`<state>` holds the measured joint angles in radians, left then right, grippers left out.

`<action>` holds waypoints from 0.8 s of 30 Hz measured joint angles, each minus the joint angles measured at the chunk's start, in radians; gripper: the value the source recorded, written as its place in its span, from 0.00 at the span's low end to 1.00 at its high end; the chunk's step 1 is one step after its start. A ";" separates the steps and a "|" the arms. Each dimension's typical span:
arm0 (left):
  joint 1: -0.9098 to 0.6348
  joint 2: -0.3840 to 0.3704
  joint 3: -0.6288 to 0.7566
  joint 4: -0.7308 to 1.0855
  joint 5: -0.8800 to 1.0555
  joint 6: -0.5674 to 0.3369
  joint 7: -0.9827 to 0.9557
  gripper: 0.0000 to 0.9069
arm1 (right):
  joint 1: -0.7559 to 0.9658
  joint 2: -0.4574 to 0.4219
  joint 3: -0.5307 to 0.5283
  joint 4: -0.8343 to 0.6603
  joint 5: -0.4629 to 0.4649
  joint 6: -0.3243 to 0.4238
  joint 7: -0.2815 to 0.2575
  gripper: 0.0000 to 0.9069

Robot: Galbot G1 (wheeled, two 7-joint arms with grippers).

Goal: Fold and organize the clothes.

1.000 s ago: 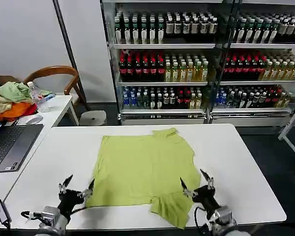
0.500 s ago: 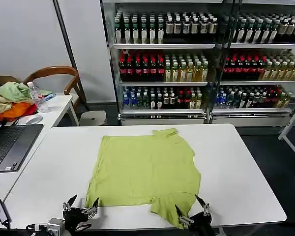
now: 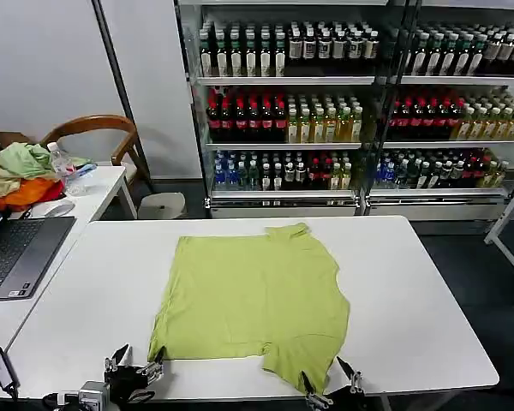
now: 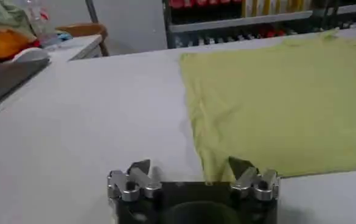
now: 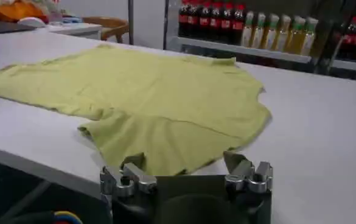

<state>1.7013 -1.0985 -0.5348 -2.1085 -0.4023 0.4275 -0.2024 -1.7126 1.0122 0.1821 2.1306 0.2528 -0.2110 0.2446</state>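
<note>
the left gripper (image 3: 135,366) sat low at the near edge of the white table (image 3: 411,282), its fingers spread wide and holding nothing. just ahead of it and slightly toward the robot's right lay the near left corner of the lime t-shirt (image 3: 253,295), close to one fingertip but, as far as the left wrist view showed, not between the fingers. the right gripper (image 3: 332,387) was likewise low at the table's near edge, fingers apart and empty, with a shirt sleeve (image 5: 159,137) lying just beyond its fingertips, reaching nearly to the table's edge.

the shirt was spread flat, plain side up, across the middle of the table beyond both grippers, one sleeve toward the robot and the other (image 3: 289,230) at the far side. that spread looked suited to a first fold, and each gripper seemed placed to take a near part of the cloth.

farther off to the left, on a side table (image 3: 103,193), rested a heap of garments (image 3: 19,175), and behind stood shelves of bottles (image 3: 343,111).
</note>
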 measured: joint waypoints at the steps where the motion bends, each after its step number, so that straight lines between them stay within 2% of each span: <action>1: 0.001 -0.001 0.001 -0.001 0.000 0.000 0.001 0.02 | 0.000 0.000 -0.001 0.000 0.002 -0.001 0.001 0.00; 11: -0.003 -0.009 0.017 0.001 0.001 0.004 0.022 0.02 | 0.010 0.000 -0.013 -0.004 0.024 -0.006 0.001 0.00; 24: 0.012 -0.007 0.008 -0.018 0.001 -0.001 0.055 0.00 | -0.016 -0.039 0.033 0.044 0.036 0.016 -0.033 0.00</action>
<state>1.7131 -1.1051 -0.5271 -2.1261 -0.4009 0.4265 -0.1479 -1.7286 0.9736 0.2155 2.1751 0.2891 -0.1953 0.2117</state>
